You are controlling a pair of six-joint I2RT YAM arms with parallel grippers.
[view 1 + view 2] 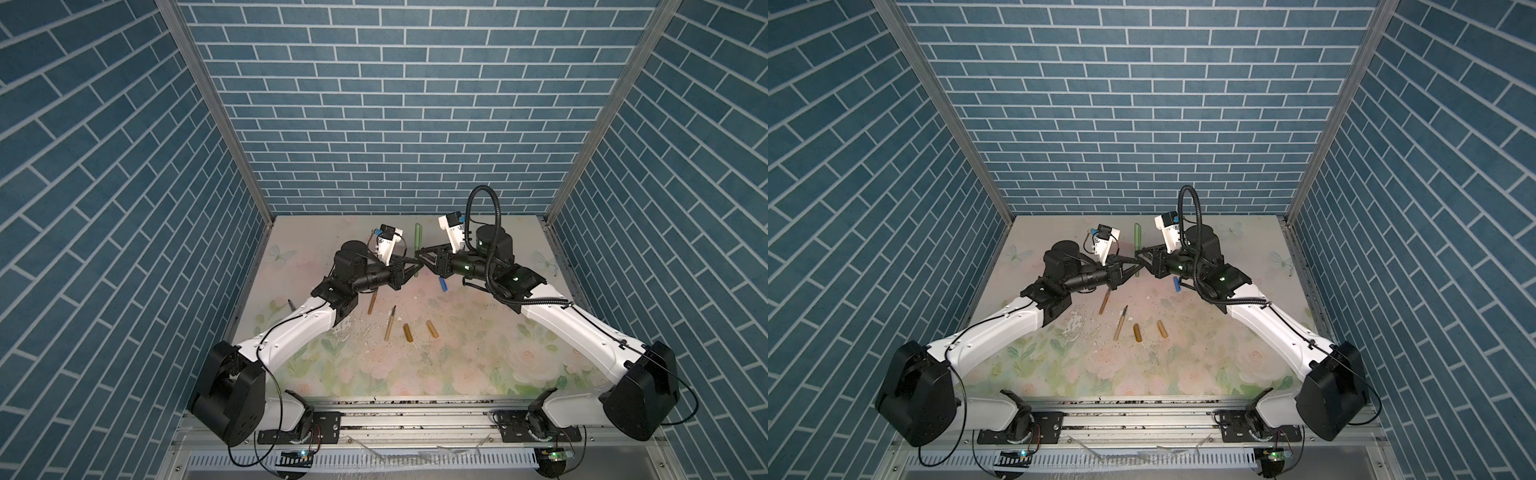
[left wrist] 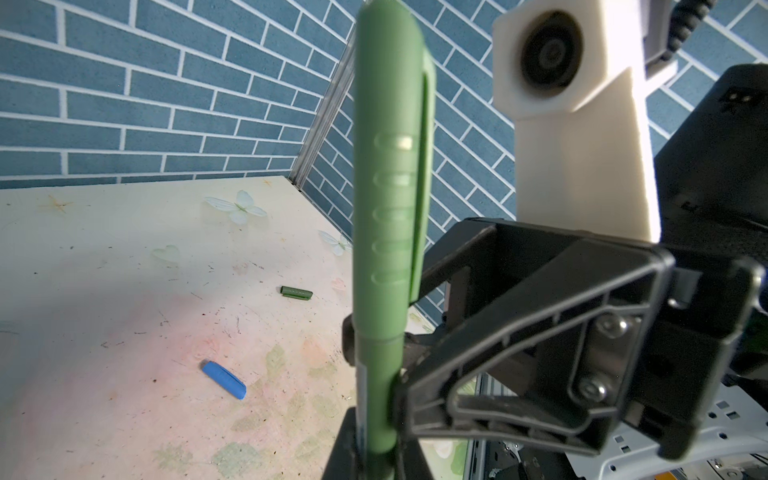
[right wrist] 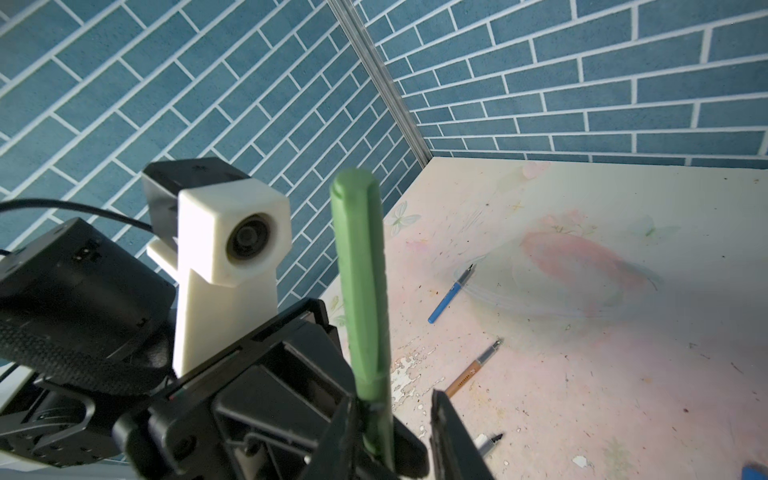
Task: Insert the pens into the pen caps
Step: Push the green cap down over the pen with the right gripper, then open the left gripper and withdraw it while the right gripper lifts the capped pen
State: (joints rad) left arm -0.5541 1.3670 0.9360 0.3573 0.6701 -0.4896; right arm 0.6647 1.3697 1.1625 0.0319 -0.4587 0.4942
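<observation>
Right wrist view: my right pincer (image 3: pixel 401 432) stands apart around the upright, matte light-green plastic pen with its clipped cap (image 3: pixel 361 291). One finger is beside the barrel, while the other is off it with the counter showing in the gap. My left pincer (image 1: pixel 414 262) is clamped together on the barrel just below, holding the pen in the air over the rear middle of the floral-printed counter (image 1: pixel 457 365).

The cap looks to be on the barrel, but I cannot tell whether it is fully home. To seat it, I judge the right pincer should take the cap itself, just above its lower rim. It should then press straight down the pen's axis while the left holds firm. Any sideways lean would twist the barrel in my grip.

The tight spot is between my own fingertips, which nearly touch. The air above the cap is open, and the brick-patterned back wall (image 1: pixel 395 124) is well behind. A short blue plastic cap (image 1: pixel 443 284) lies near, under my right wrist. The golden-brown pens (image 1: pixel 390 324) and stubby amber caps (image 1: pixel 408 332) lie well apart, toward the front.
</observation>
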